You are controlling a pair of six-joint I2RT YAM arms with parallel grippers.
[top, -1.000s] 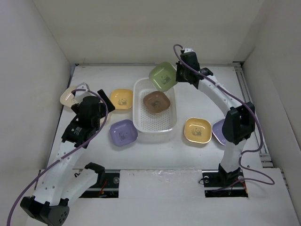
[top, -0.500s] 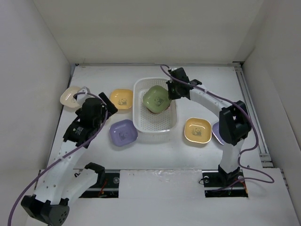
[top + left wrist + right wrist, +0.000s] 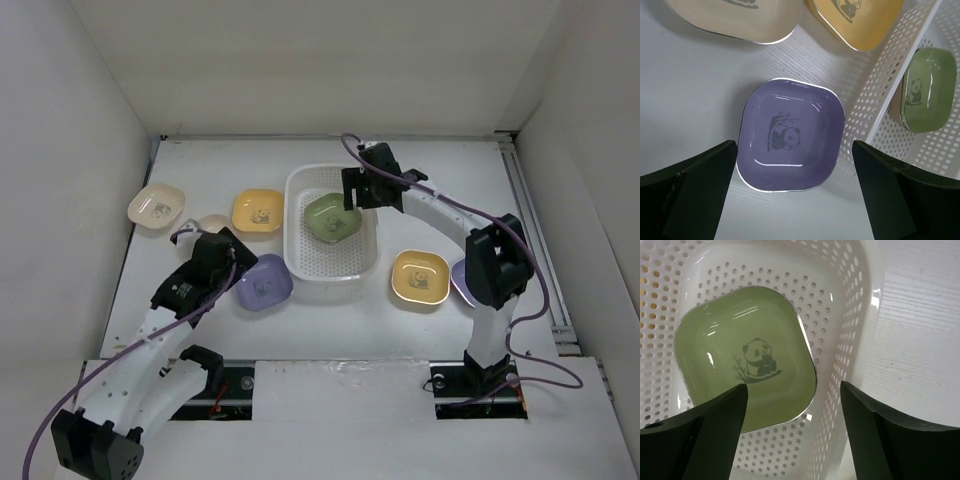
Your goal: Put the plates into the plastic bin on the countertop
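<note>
green plate (image 3: 745, 360) in plastic bin (image 3: 860, 315) — just beneath right gripper (image 3: 792, 390), jaws wide, empty

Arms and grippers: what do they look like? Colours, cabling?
The left arm and right arm have white tubular links with black joint housings and black bases. A purple cable runs loosely along each. The left gripper and right gripper have wide, flat, dark wedge-shaped fingers. No markings are legible.

Eight plates (image 3: 257, 211), one bin (image 3: 330, 268)
</note>
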